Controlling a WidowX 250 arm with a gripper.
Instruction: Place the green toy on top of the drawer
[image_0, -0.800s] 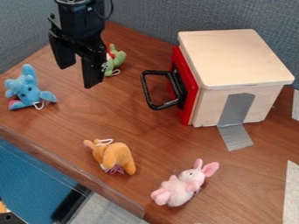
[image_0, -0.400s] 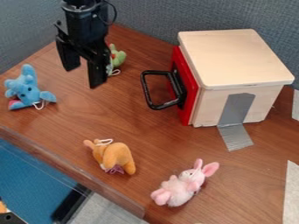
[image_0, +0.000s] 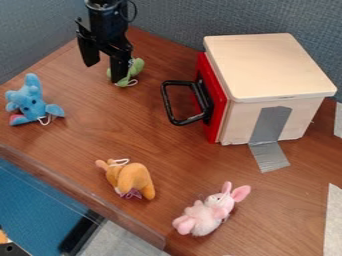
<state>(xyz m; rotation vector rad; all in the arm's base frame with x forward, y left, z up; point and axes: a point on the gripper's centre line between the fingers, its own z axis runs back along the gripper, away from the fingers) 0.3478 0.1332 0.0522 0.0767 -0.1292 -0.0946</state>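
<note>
Camera view: I see the green toy (image_0: 137, 66) lying near the far corner of the tabletop (image_0: 174, 165), partly hidden behind one finger of my gripper (image_0: 104, 73). The gripper hangs there with its fingers spread apart, gripping nothing — whether that finger touches the toy, I can't tell from here. To the right, against the back edge, stands the wooden drawer box (image_0: 267, 65), its black handle (image_0: 165, 102) on a red front (image_0: 212, 107). Gray tape (image_0: 270, 127) runs down its side onto the tabletop. The blue toy (image_0: 30, 102) sits toward the left edge; the orange toy (image_0: 133, 177) and pink rabbit (image_0: 208, 214) lie nearer the front edge.
</note>
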